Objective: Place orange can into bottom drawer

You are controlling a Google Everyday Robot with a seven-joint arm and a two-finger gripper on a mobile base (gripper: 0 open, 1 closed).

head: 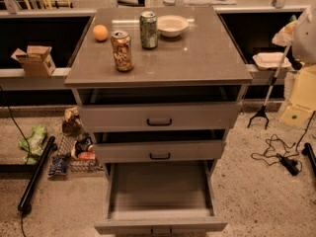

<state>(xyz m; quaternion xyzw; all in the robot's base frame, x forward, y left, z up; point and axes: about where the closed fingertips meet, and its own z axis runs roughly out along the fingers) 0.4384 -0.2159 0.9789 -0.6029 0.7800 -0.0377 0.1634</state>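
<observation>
The orange can (122, 51) stands upright on the grey cabinet top (197, 58), near its front left. It is orange-brown with pale speckles and a silver top. The bottom drawer (160, 225) is pulled far out and its grey inside shows nothing in it. My gripper (291, 33) shows only as a pale blurred shape at the right edge, level with the cabinet top. It is far to the right of the can and holds nothing that I can see.
A green can (148, 29), a white bowl (172, 25) and a round orange fruit (100, 32) share the cabinet top. The two upper drawers (159, 116) stand slightly open. Snack bags (74, 142) lie on the floor at left, cables (279, 154) and a grabber pole (269, 93) at right.
</observation>
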